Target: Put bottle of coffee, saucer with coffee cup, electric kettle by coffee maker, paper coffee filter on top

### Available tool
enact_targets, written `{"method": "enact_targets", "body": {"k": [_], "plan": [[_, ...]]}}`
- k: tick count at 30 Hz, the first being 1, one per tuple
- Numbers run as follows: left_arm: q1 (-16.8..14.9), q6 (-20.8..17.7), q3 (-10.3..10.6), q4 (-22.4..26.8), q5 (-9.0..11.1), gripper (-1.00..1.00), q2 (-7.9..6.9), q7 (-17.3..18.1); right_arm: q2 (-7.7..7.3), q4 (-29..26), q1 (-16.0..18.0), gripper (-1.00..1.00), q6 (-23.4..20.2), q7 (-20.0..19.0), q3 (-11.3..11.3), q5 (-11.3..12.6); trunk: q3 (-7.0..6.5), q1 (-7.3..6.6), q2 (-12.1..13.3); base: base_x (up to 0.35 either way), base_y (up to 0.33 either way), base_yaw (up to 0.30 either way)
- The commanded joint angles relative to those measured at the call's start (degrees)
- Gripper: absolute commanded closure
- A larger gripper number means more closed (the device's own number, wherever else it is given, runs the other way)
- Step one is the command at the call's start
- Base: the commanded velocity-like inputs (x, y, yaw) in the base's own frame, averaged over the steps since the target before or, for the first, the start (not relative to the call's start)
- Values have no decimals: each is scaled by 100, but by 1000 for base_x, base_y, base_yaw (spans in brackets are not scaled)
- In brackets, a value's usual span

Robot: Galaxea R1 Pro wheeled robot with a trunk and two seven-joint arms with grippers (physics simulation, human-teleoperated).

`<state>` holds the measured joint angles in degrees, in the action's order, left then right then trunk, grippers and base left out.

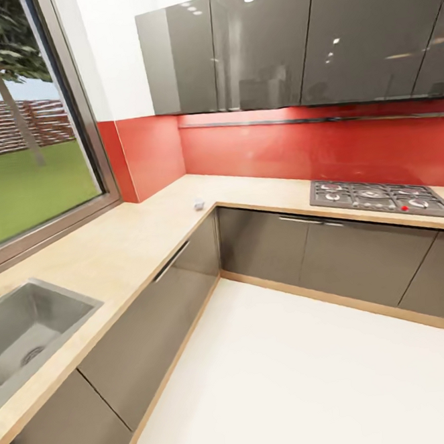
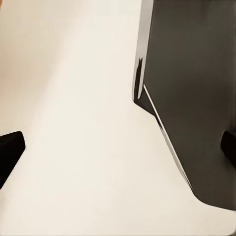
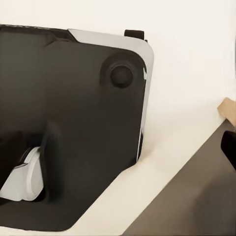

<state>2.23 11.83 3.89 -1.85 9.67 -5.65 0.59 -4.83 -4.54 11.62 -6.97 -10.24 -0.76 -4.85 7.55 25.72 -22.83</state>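
The light tan countertop (image 1: pixel 149 235) runs in an L from the sink at the left to the hob at the back right. A tiny pale object (image 1: pixel 199 203) sits on it near the inner corner, too small to identify. A thin dark grey kitchen shelf (image 1: pixel 307 119) runs along the red wall under the upper cabinets, with nothing visible on it. In the left wrist view my left gripper (image 2: pixel 118 150) is open over the pale floor, its dark fingertips (image 2: pixel 10 152) far apart. My right gripper (image 3: pixel 118 147) hangs open above my own dark base, one fingertip (image 3: pixel 229 147) showing at the picture's edge.
A steel sink (image 1: pixel 26 326) is set in the counter at the left under a large window (image 1: pixel 24 118). A gas hob (image 1: pixel 381 198) lies at the back right. Grey cabinet fronts (image 1: pixel 161 301) line both runs below glossy wall cabinets (image 1: pixel 267 43). Pale floor (image 1: pixel 296 377) spreads ahead.
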Motion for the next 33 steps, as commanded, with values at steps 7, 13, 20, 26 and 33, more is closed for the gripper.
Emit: {"method": "enact_targets", "body": {"k": [7, 13, 20, 26, 33], "plan": [[-3, 32, 55, -8, 53, -100, 6, 3, 6, -12, 2, -100, -26, -22, 0, -51, -32, 7, -9, 331, 0, -214], [-3, 38, 65, -8, 46, -100, 25, 3, 10, -12, 3, -100, -24, -22, 4, -54, -74, 7, -9, 331, 0, -205], [-3, 51, 68, -8, 44, -100, 33, 3, 16, -12, 2, -100, -24, -19, 6, -56, -127, 7, -9, 331, 0, -184], [-3, 66, 68, -8, 45, -100, 19, 3, 24, -12, 0, -100, -24, -14, 6, -54, -173, 7, -9, 331, 0, -177], [-3, 74, 68, -8, 45, -100, 19, 3, 25, -12, 3, -100, -23, -13, 6, -59, -227, 7, -9, 331, -1, -176]]}}
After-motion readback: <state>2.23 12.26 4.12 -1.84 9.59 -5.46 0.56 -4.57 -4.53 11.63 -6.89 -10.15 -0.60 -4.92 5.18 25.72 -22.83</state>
